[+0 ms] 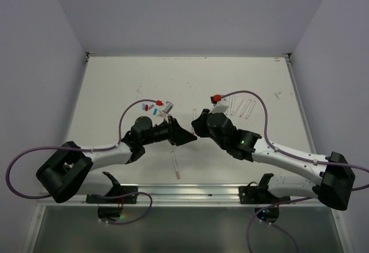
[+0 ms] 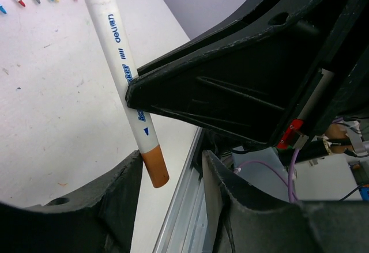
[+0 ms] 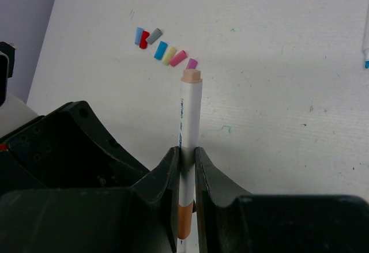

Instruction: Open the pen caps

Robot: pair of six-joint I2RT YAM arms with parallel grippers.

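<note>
- The pen point(image 3: 189, 114) you are working on is up off the table. It is a white barrel with printed lettering, caught across its middle by the right gripper point(image 3: 185, 149).
- That gripper's fingers point(image 3: 167, 175) are pressed tight against the barrel from both sides, so you have a firm hold of the pen and nothing else.
- Beyond the fingers the barrel runs out to a peach cap point(image 3: 191, 75), seated on its end. The opposite end carries a brown cap point(image 2: 154, 163), also seated.
- In the left wrist view, the brown cap hangs in the gap of the left gripper point(image 2: 172, 156), close beside one finger point(image 2: 118, 201) and clear of the other.
- The left jaws stand partly apart, wider than the cap, and are not clamped on it. You cannot tell from these views whether the nearer finger touches it.
- From above, your two grippers meet tip to tip over the middle of the table point(image 1: 127, 86).
- Loose caps point(image 3: 164, 48) in blue, red, grey, yellow, pink and purple lie in a short curved line on the table past the held pen.
- A row of pens point(image 1: 242, 108) lies further back on the right side, their coloured tips showing.
- A lone pen point(image 1: 175, 165) lies near the front edge, between the arms.
</note>
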